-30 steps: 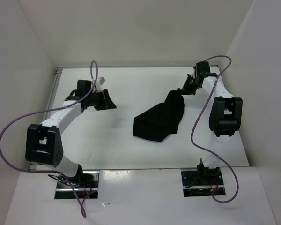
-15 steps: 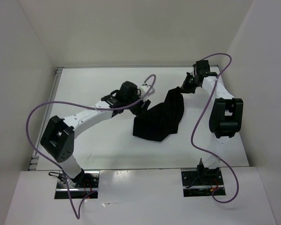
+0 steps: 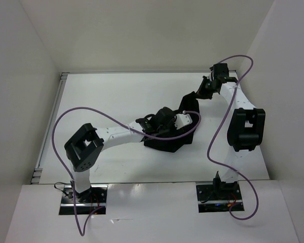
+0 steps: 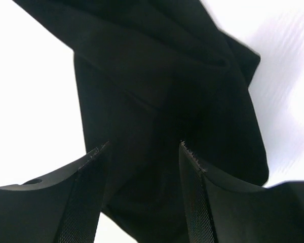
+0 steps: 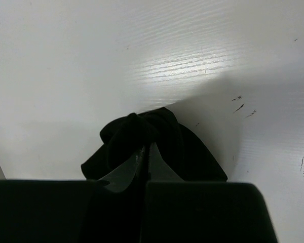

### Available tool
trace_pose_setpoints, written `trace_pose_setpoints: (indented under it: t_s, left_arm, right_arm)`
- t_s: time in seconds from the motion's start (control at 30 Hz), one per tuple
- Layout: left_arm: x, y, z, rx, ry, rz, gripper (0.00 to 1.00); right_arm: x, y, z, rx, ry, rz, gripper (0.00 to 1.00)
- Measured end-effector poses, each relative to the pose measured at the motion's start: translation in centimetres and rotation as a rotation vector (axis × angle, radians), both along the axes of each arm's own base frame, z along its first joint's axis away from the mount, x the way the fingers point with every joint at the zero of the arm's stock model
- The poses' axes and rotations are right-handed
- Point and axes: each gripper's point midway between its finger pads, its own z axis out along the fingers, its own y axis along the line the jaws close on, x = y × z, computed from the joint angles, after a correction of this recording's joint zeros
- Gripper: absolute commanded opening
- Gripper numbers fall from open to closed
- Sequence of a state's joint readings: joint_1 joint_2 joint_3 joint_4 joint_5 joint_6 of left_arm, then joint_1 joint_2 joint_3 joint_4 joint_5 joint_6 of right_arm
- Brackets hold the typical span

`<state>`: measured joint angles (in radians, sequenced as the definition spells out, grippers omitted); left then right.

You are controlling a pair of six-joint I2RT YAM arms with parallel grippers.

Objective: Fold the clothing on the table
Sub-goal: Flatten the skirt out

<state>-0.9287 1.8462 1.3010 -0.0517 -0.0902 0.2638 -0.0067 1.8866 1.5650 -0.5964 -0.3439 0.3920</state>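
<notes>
Now your left gripper (image 4: 144, 149) hangs with jaws apart and empty over the middle of the clothing (image 3: 164, 140), which lies right of centre on the table (image 3: 106, 96), stretched from 7 o'clock to 1 o'clock, where your right gripper (image 5: 146, 157) pinches its far corner.

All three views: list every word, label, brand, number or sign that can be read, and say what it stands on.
None: no readable text in any view.
The clothing is plain black, the table plain white, and the left hand and right hand show no lettering.
The dark specks on the table in the right wrist view are scuffs, not characters.
</notes>
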Motion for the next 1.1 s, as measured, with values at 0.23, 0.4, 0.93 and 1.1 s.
trace_pose_setpoints:
  t_s: [0.23, 0.4, 0.93, 1.1]
  left_arm:
    - [-0.1, -1.8, -0.5, -0.035, -0.019, -0.031, 0.63]
    - [-1.5, -2.8, -2.7, -0.014, 0.03, -0.081, 0.63]
    - [-1.8, -3.4, -6.7, 0.01, 0.079, -0.1, 0.52]
    - [-0.9, -3.2, -7.0, 0.012, 0.057, -0.051, 0.07]
  right_arm:
    - [-0.1, 0.0, -0.2, 0.0, 0.005, 0.0, 0.0]
    - [-0.5, 0.0, -0.8, 0.0, 0.022, 0.0, 0.0]
    - [-0.5, 0.0, -0.8, 0.001, 0.02, 0.005, 0.0]
    - [-0.6, 0.2, -0.8, 0.006, 0.019, 0.013, 0.0]
